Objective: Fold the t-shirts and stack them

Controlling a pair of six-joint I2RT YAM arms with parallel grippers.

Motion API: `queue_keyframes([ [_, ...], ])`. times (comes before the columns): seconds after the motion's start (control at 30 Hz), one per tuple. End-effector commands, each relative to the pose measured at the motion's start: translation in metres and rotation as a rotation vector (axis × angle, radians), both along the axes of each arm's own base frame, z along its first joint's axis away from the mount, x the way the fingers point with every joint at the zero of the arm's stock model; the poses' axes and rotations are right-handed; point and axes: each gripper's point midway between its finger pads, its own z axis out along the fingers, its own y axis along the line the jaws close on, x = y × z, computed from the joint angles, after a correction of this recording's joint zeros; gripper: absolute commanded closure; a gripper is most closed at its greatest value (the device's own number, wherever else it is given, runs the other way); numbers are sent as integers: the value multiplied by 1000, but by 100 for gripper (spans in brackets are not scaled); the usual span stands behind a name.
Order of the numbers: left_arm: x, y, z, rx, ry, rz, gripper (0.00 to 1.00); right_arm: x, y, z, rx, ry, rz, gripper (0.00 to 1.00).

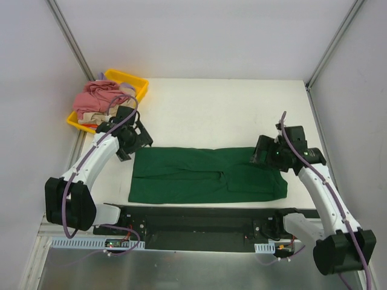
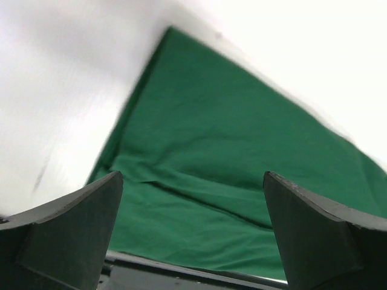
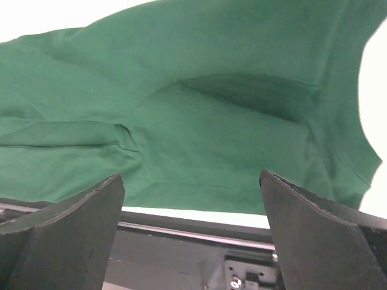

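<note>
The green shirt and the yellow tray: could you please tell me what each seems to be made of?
The green shirt looks like soft matte cloth, perhaps cotton knit: it lies limp, with gentle creases and no shine. The yellow tray looks like rigid smooth plastic: a stiff, straight rim in one even bright colour; its gloss is hard to judge.

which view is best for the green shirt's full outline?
Top external: the green t-shirt lies spread out, its outline nearly complete. Left wrist shows only one corner and the edges beside it; right wrist shows only a creased section.
</note>
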Motion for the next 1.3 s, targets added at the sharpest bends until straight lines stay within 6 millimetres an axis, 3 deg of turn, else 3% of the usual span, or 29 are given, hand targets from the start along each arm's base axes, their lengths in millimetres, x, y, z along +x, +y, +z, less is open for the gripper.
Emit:
queue_keyframes([
  [0.0, 29, -56, 4, -197, -50, -174, 1, 27, 34, -6, 171, 29, 9, 4],
  [0.17, 30, -84, -36, -217, 73, -260, 1, 40, 35, -57, 153, 173, -63, 4],
  [0.37, 9, -77, -79, -189, 215, -258, 1, 79, 17, -95, 25, 318, -140, 4],
  [0.47, -12, -74, -89, -203, 265, -244, 1, 122, 16, -101, 24, 320, -137, 4],
  [0.53, -26, -86, -91, -267, 294, -272, 1, 162, 21, -106, 28, 325, -119, 4],
  [0.57, -33, -95, -89, -301, 310, -298, 1, 180, 28, -118, 44, 381, -107, 4],
  [0.63, -46, -123, -81, -390, 320, -400, 1, 228, 49, -116, 90, 368, -55, 4],
  [0.67, -56, -143, -74, -441, 329, -476, 1, 269, 59, -100, 100, 292, -37, 4],
  [0.73, -68, -171, -60, -511, 332, -610, 1, 310, 77, -80, 124, 241, 11, 4],
  [0.83, -76, -188, -46, -557, 314, -720, 1, 355, 104, -38, 240, 69, 82, 4],
  [0.87, -74, -189, -42, -558, 300, -730, 1, 361, 108, -27, 262, 23, 87, 4],
  [0.93, -69, -187, -34, -532, 258, -740, 1, 358, 108, -3, 269, -56, 104, 4],
  [1.0, -66, -185, -27, -515, 220, -751, 1, 341, 102, 22, 210, -128, 138, 4],
  [1.07, -63, -184, -21, -502, 185, -763, 1, 317, 93, 32, 130, -129, 166, 4],
  [1.13, -59, -185, -16, -494, 154, -786, 1, 288, 92, 36, 83, -80, 195, 4],
  [1.27, -50, -181, -26, -456, 152, -781, 1, 214, 104, 8, 7, 97, 245, 4],
])
